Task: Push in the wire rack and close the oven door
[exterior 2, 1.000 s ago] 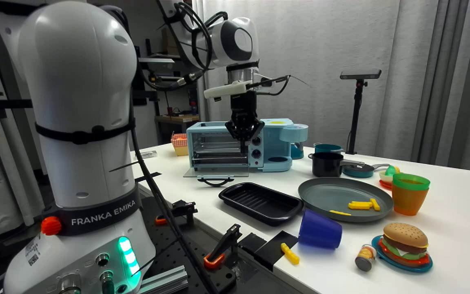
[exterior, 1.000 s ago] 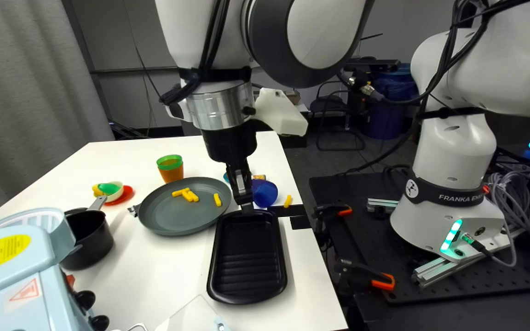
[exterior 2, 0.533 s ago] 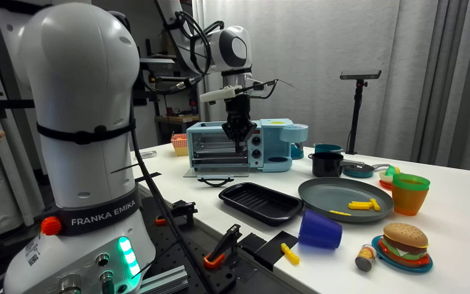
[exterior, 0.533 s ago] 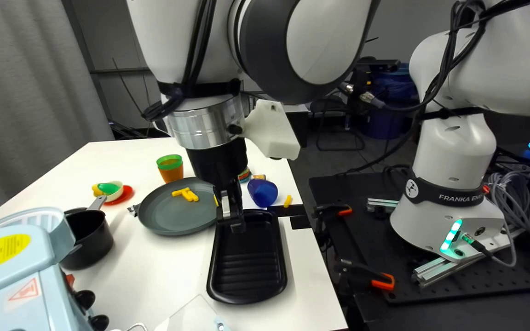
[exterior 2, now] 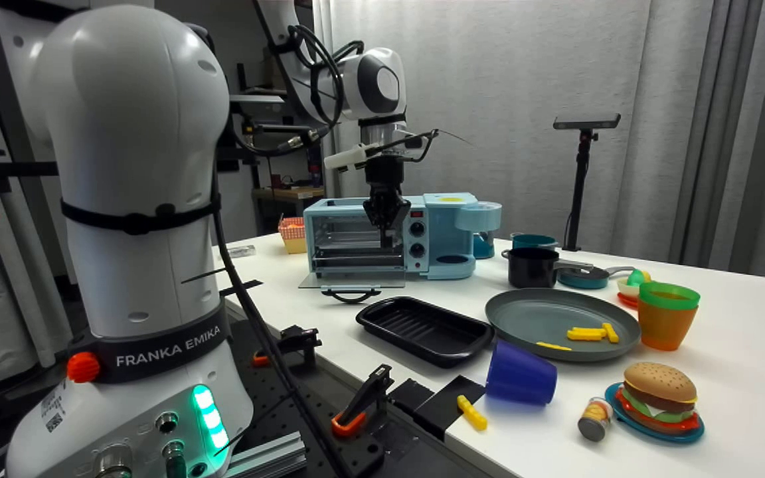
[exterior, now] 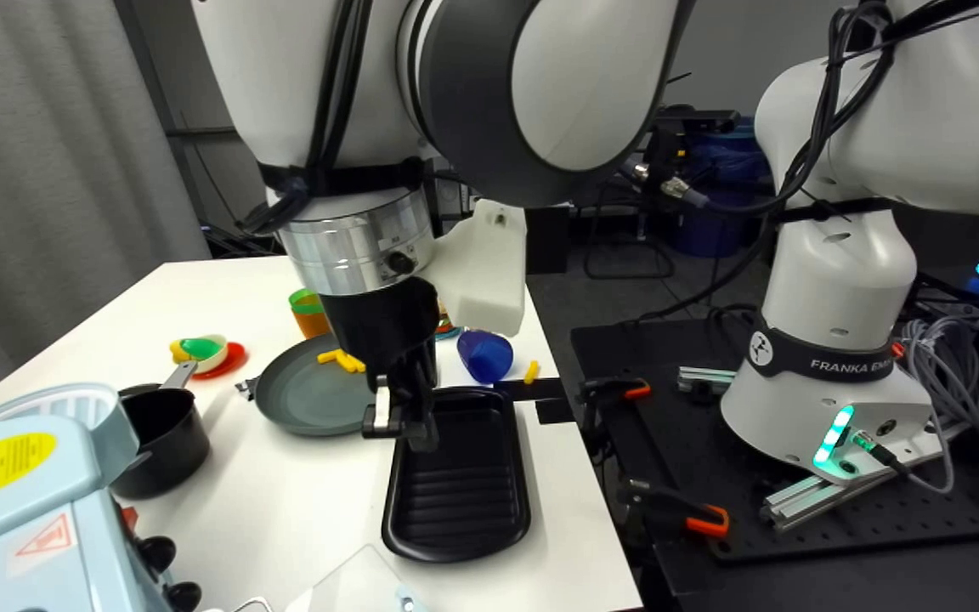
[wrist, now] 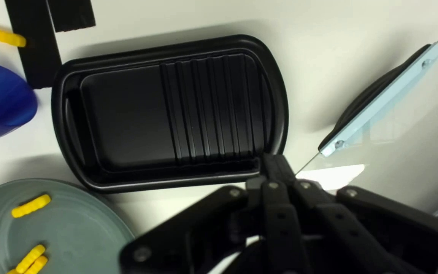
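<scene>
Bare room lay between the black tray (wrist: 131,118), near the edge of the surface (exterior: 568,501), and the lowered oven door (exterior 2: 352,279). Inside the oven (exterior: 31,510), cut off in an exterior view, the wire rack (exterior 2: 349,253) was hard to discern, partly behind the end effector (wrist: 278,167), whose fingers met, empty, over the tray's corner; a grey frying pan (exterior 2: 548,315) lay alongside.

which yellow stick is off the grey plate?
The yellow stick with one end on the black tape, beside the blue cup; the other yellow sticks lie on the grey plate.
</scene>
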Action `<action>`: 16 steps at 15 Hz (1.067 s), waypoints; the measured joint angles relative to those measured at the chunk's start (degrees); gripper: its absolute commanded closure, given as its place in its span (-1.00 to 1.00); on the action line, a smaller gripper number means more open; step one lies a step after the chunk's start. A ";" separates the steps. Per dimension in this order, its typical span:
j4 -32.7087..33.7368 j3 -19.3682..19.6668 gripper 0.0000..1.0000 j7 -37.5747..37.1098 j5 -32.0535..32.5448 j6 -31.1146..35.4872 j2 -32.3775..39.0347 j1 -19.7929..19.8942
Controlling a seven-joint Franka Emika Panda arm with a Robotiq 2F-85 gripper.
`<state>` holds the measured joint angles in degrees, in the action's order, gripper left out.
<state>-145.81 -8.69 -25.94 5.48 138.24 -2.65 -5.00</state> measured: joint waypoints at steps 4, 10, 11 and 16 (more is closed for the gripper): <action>-0.21 -1.17 1.00 -9.38 0.00 2.05 0.72 -1.14; -0.46 -2.70 1.00 -21.37 1.10 3.69 2.04 -3.24; -0.43 -2.81 1.00 -23.46 1.62 4.20 2.49 -3.51; 1.09 -2.80 1.00 -33.35 3.25 7.26 6.63 -4.71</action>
<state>-144.73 -11.49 -59.29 8.73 145.50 3.98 -9.71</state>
